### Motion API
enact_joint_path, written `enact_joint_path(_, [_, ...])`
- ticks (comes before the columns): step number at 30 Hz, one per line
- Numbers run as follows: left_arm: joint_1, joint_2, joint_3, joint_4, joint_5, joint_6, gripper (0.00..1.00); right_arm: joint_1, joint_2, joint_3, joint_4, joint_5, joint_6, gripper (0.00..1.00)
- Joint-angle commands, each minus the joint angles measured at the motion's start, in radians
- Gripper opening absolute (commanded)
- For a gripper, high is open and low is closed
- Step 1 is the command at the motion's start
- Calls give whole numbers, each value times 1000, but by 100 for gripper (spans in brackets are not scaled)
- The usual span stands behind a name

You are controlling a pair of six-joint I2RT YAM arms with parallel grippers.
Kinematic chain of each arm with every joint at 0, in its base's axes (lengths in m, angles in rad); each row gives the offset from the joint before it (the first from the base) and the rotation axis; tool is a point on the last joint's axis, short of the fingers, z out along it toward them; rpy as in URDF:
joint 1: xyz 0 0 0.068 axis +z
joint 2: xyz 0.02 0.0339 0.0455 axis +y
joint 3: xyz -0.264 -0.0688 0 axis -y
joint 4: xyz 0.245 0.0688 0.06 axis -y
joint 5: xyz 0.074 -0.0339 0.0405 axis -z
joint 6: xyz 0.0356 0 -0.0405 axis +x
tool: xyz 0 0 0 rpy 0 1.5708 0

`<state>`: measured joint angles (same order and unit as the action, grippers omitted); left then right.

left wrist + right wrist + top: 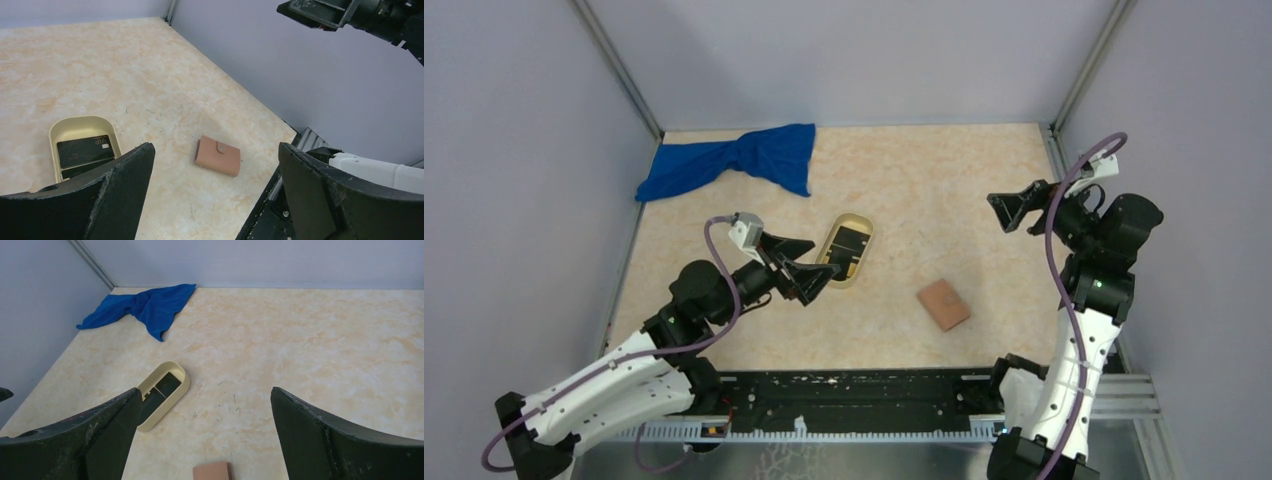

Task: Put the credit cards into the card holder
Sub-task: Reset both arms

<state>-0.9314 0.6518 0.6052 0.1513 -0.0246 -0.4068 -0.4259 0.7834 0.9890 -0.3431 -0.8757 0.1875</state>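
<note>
Two dark, flat credit cards were seen lying side by side in a shallow, cream-coloured oval plastic tray near the middle of the pale marbled tabletop. The card holder, a small pink-brown leather wallet with a snap tab, was found shut and flat on the table, well apart from the tray on its right. No card could be seen in or on the wallet, so the cards remained to be lifted out and the holder to be opened, as far as could be judged (whatever the closed wallet held was hidden).

The left gripper was held high above the table, to the left of the tray, with its fingers spread apart and nothing between them. The right gripper was raised off the table at the far right, likewise spread and empty.

A crumpled blue cloth lay at the far left corner. In the right wrist view the wallet was cut off by the lower edge. Only "VIP" could be made out on one card.
</note>
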Motion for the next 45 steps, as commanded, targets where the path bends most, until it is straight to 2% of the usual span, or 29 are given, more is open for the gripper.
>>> enact_joint_path(1, [0,33,27,38,-3,56,99,-34,-14,-18,85,-40,50,99])
enact_joint_path(7, [0,39,9,57,-22,66,99,-49,5,-27,127,-58,74,99])
enact_joint_path(45, [23,74,39,29,-45,95,99,-53,-6,-20,104,2,32,99])
